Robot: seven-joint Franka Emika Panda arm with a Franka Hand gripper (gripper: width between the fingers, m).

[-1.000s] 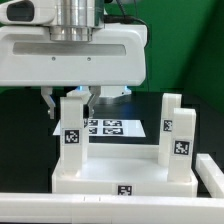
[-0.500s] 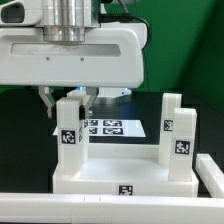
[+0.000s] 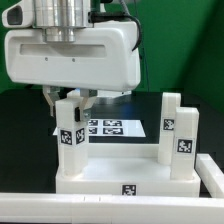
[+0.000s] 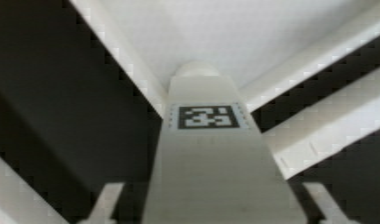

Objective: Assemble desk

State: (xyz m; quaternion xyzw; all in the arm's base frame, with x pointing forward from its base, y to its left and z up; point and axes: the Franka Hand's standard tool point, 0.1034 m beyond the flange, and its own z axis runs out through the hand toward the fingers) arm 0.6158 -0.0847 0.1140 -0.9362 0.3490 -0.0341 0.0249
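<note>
Our claw (image 3: 66, 98) grips top of a white plastic block leg (image 3: 69, 135) w/ b&w tag, upright on white rimmed rectangular tabletop (image 3: 125, 176).

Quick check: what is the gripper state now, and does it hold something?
Gripper: closed on the desk leg, which stands upright on the tabletop.

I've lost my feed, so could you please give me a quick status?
Gripper shut on upright leg standing in tabletop. Other legs up. Nothing in the way.
</note>
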